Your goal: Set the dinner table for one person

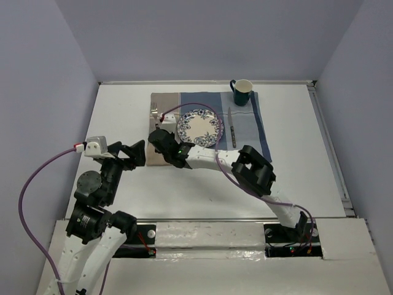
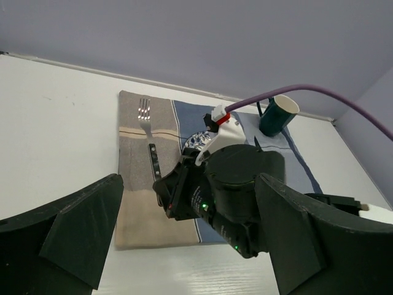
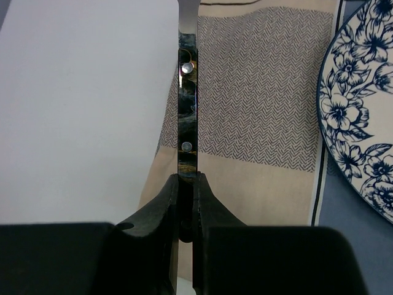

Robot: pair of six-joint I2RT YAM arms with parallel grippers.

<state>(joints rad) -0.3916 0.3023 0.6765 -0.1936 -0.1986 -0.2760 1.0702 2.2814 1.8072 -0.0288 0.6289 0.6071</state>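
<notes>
The fork [image 1: 154, 114] is held lengthwise over the left strip of the striped placemat [image 1: 252, 123], tines toward the far side. My right gripper [image 1: 158, 136] is shut on the near end of its dark riveted handle [image 3: 187, 104]; the fingers [image 3: 161, 209] pinch it from both sides, low over the mat [image 3: 258, 123]. A blue floral plate [image 1: 199, 128] sits mid-mat, with a knife [image 1: 233, 127] to its right and a dark green mug [image 1: 242, 91] at the mat's far right corner. My left gripper [image 1: 132, 153] is open and empty, over the white table [image 1: 123, 110], near-left of the mat.
In the left wrist view the right arm's wrist [image 2: 239, 184] fills the middle, with the fork [image 2: 145, 117] and the mug [image 2: 276, 115] beyond it. The plate's rim [image 3: 362, 123] lies close to the right of the held handle. Walls enclose the table on three sides.
</notes>
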